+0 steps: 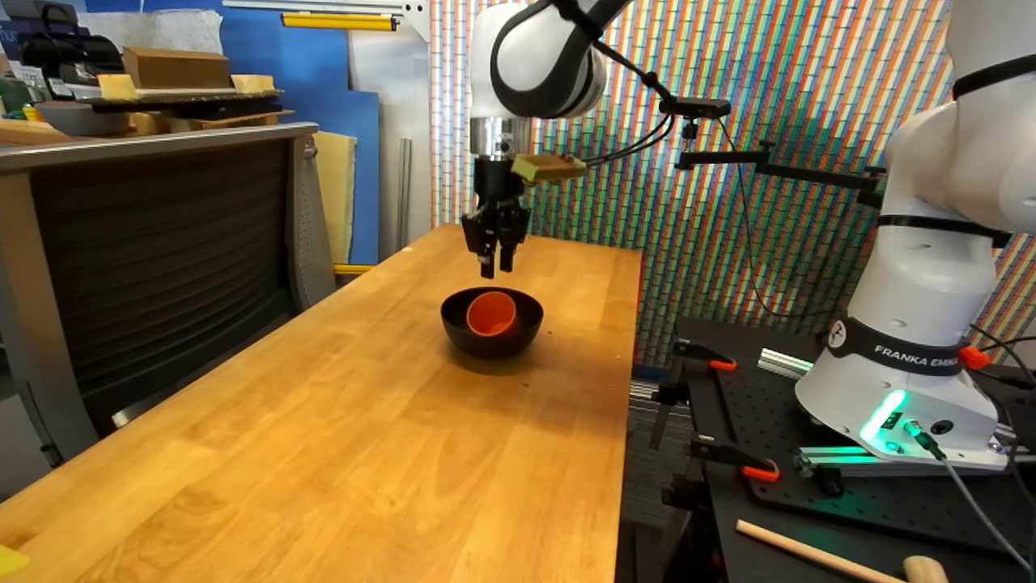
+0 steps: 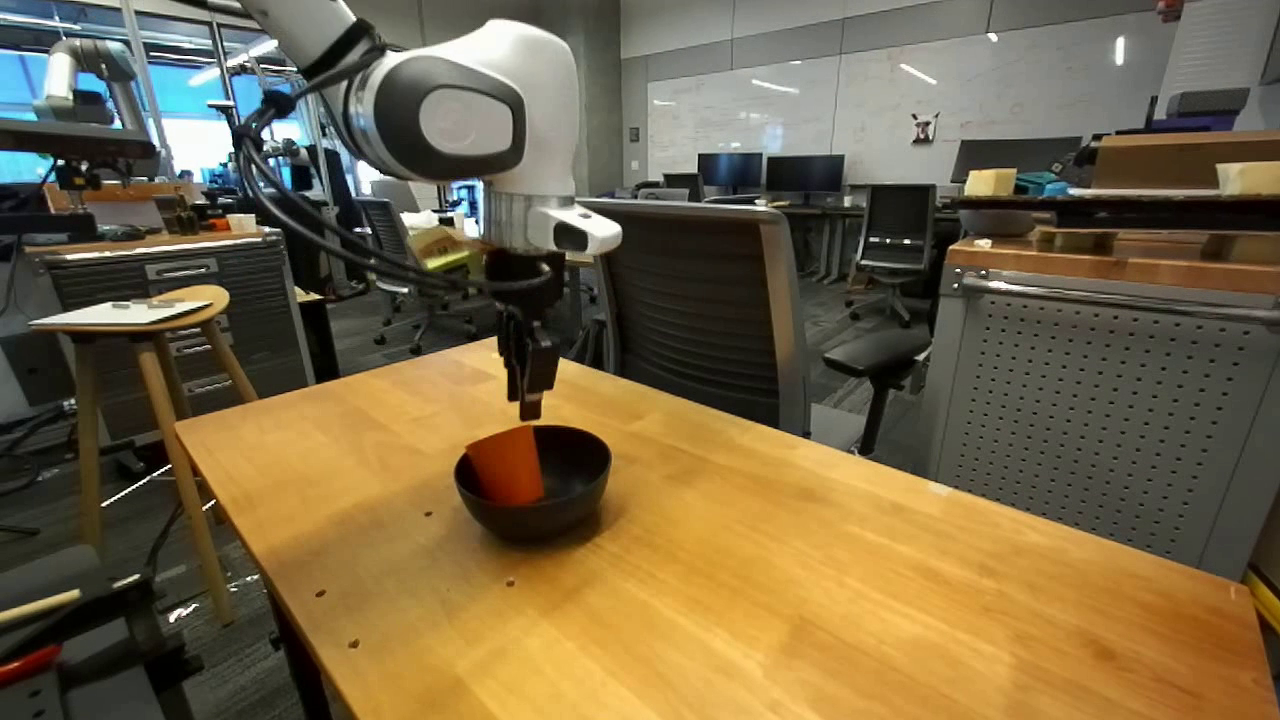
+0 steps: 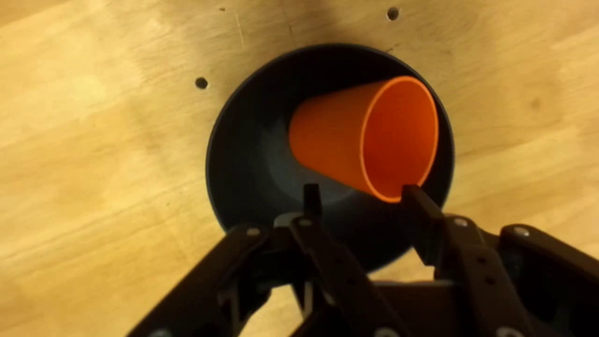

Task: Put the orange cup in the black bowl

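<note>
Gripper downward above black bowl

The white arm reaches in from the upper left in an exterior view and bends over, so its last part points downward. The wrist stands upright, and the black gripper hangs from it, facing down in both exterior views. In the wrist view the two fingers are parted, a gap between them. The white base stands upright in an exterior view, a green light glowing on its side.
</note>
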{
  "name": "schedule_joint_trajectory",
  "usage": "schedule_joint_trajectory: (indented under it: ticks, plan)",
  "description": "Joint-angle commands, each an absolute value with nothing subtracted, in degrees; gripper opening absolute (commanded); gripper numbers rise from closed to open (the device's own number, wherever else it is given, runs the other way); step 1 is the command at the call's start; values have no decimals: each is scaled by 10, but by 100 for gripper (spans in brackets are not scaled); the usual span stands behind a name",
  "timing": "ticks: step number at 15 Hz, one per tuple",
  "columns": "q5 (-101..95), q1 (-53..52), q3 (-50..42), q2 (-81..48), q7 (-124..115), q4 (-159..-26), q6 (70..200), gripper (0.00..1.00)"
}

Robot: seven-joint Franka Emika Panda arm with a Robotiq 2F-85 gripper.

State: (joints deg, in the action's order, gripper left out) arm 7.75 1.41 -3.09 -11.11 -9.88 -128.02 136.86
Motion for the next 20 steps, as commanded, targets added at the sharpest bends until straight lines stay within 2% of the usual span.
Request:
schedule_joint_trajectory:
  ticks: [1, 3, 4, 10, 20]
  plan:
    - [52, 32, -45, -9, -71, -1280, 1316, 80]
    - [20, 43, -57, 35, -75, -1265, 1278, 95]
    - [8, 49, -62, 57, -70, -1256, 1252, 99]
    - [15, 77, -89, 120, -15, -1192, 1083, 100]
    - [0, 71, -72, 131, -16, -1216, 1030, 100]
